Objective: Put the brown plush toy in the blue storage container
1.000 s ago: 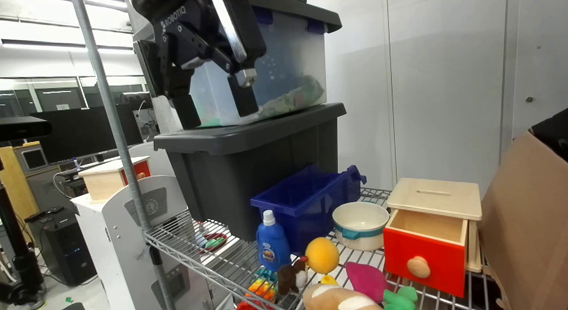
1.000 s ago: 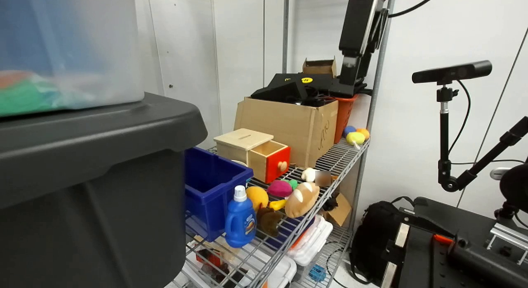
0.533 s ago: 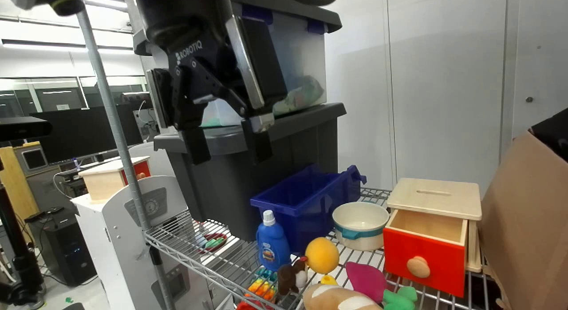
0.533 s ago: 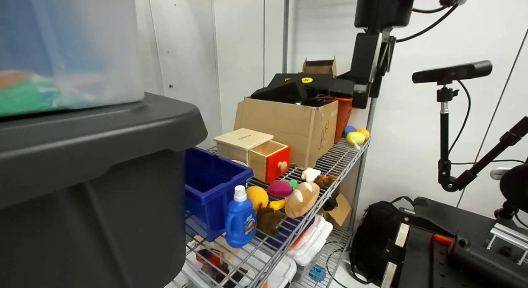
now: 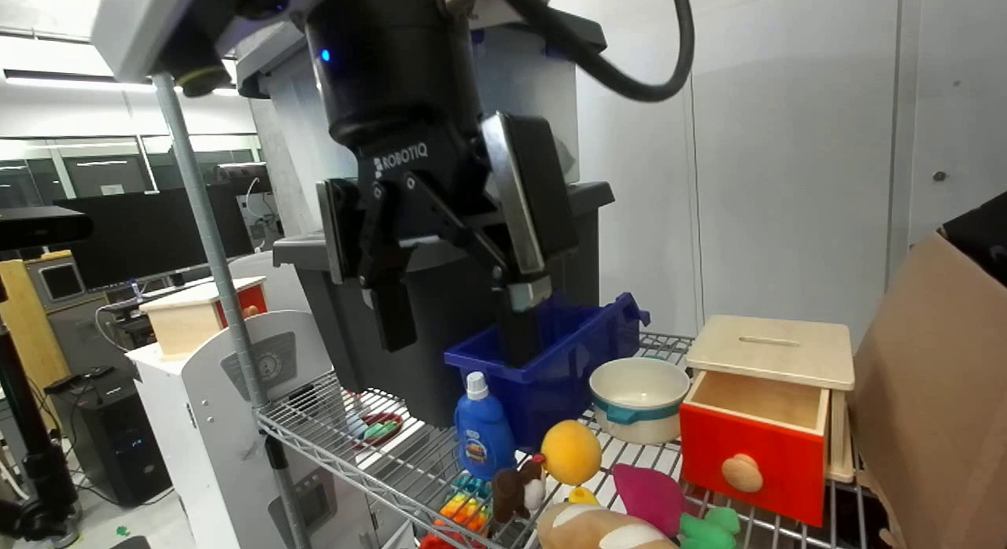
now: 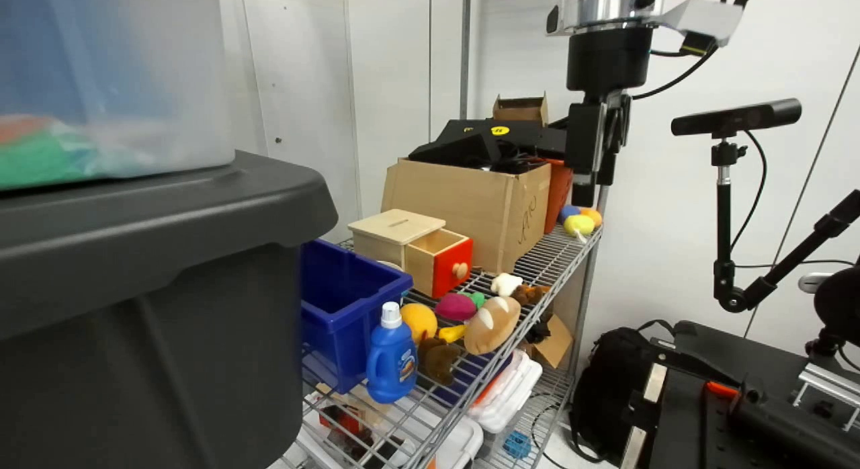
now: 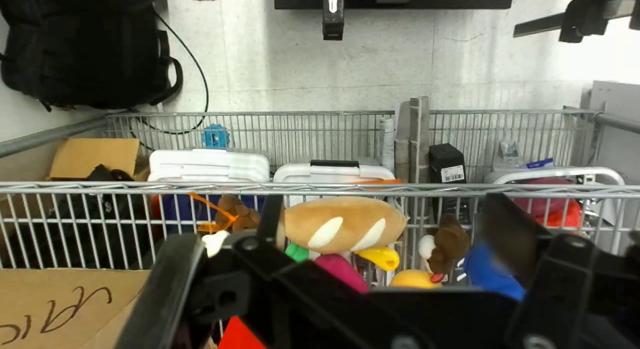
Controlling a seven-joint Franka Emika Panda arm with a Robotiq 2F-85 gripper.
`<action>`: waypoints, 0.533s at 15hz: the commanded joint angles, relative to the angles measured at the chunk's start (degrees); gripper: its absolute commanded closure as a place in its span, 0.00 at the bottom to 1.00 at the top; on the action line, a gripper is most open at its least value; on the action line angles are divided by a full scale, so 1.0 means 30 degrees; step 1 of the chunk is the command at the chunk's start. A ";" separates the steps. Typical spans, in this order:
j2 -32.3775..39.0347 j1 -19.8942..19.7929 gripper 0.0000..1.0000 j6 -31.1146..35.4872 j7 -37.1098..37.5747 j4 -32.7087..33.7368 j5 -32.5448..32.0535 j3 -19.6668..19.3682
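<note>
The pincer (image 5: 460, 348), jaws spread wide with nothing in its grip, hangs above the level of the wire shelf (image 6: 551, 254). There, near the edge, lies the loaf-shaped light-brown plush toy (image 6: 492, 324), apart from the blue storage container (image 6: 353, 334).

In an exterior view, a wooden box (image 5: 775, 360) with red-fronted drawer (image 5: 779, 458) extended was positioned at lower right. A cream bowl (image 5: 650, 431) was located immediately left. A blue bottle (image 5: 482, 439) stood upright at lower centre, near a yellow-orange ball (image 5: 572, 452).
</note>
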 commanded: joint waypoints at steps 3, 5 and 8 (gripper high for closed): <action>0.2210 0.0082 0.00 -0.0437 0.0073 0.2053 -0.1750 -0.0023; 0.2625 0.0150 0.00 -0.0255 0.0113 0.2398 -0.2236 -0.0014; 0.2653 0.0279 0.00 -0.0535 0.0287 0.2577 -0.2146 0.0060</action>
